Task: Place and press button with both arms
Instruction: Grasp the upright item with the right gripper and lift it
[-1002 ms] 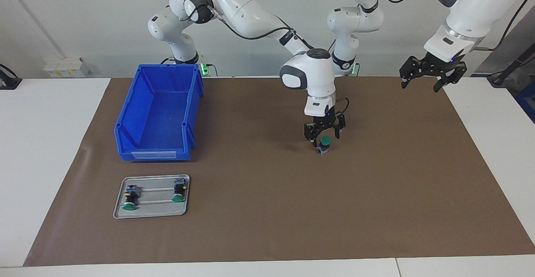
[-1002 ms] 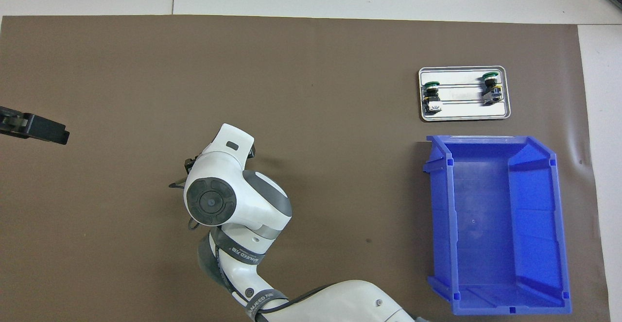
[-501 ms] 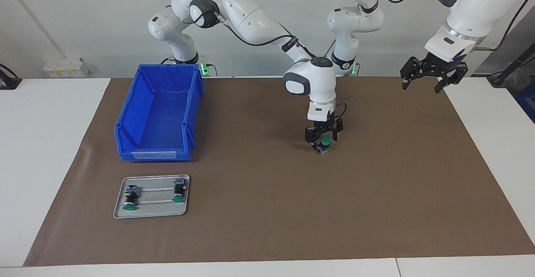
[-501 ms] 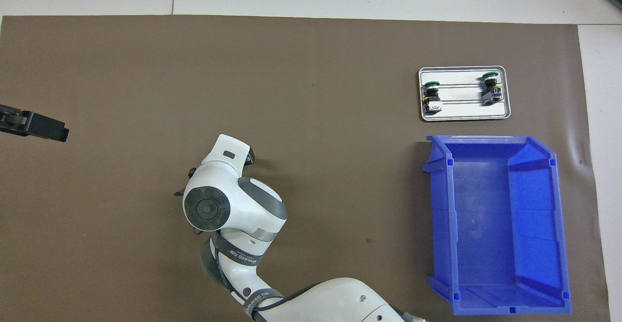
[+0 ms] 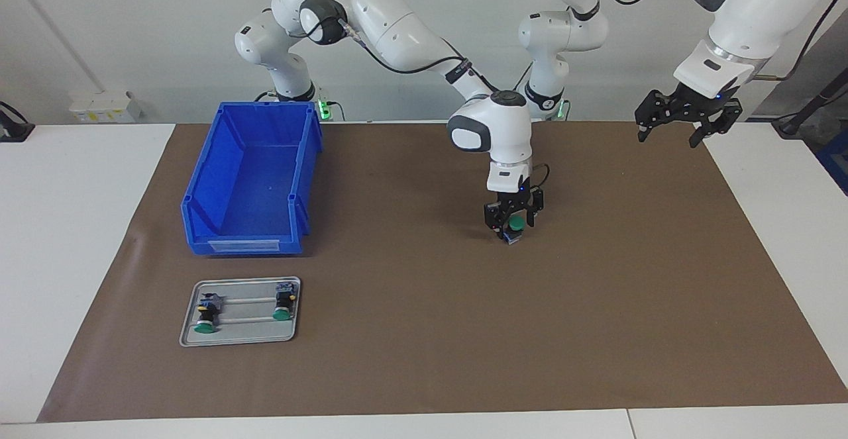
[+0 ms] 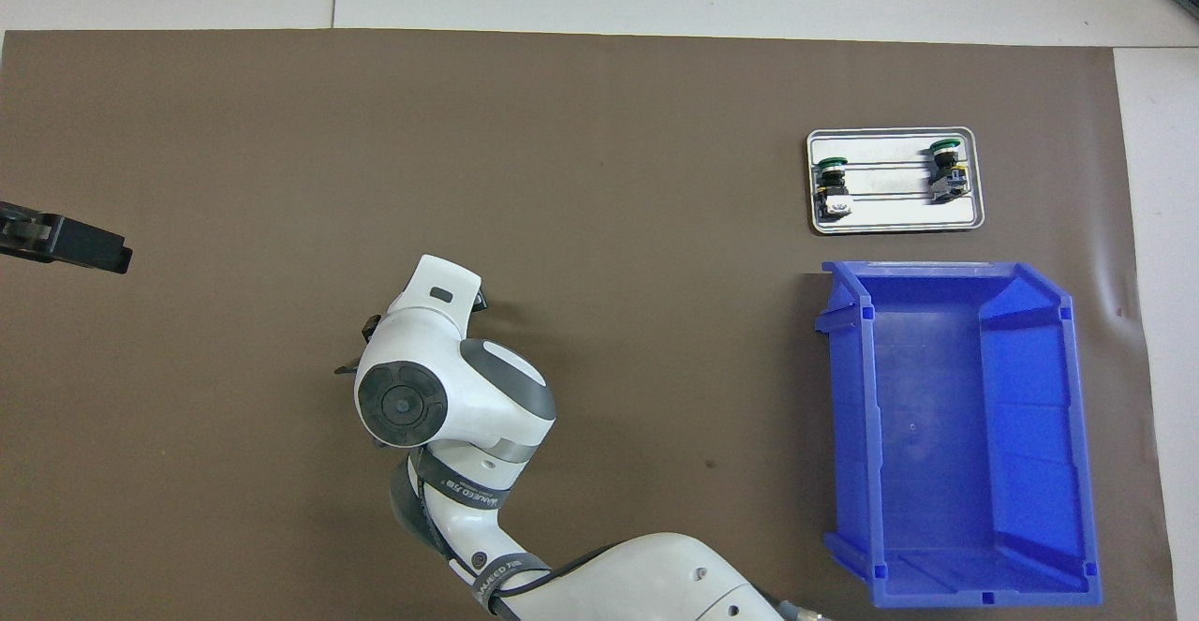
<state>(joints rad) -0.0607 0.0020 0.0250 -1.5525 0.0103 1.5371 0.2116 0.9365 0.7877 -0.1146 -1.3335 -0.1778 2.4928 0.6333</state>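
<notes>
Green-capped button (image 5: pixel 515 227) on brown mat (image 5: pixel 424 333), right gripper (image 5: pixel 513 222) clamped round it: placing step. Left gripper (image 5: pixel 686 121) waits aloft, fingers spread. Next: steady button, left descends, presses cap.

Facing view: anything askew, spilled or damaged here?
Nothing stands out. The right gripper is down around the button on the mat; the left gripper waits raised, open.

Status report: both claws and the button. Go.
Right claw down at mid-mat, fingers either side of the button, which stands on the mat. Left claw open, waiting high over the mat's edge. Nothing in the way.
</notes>
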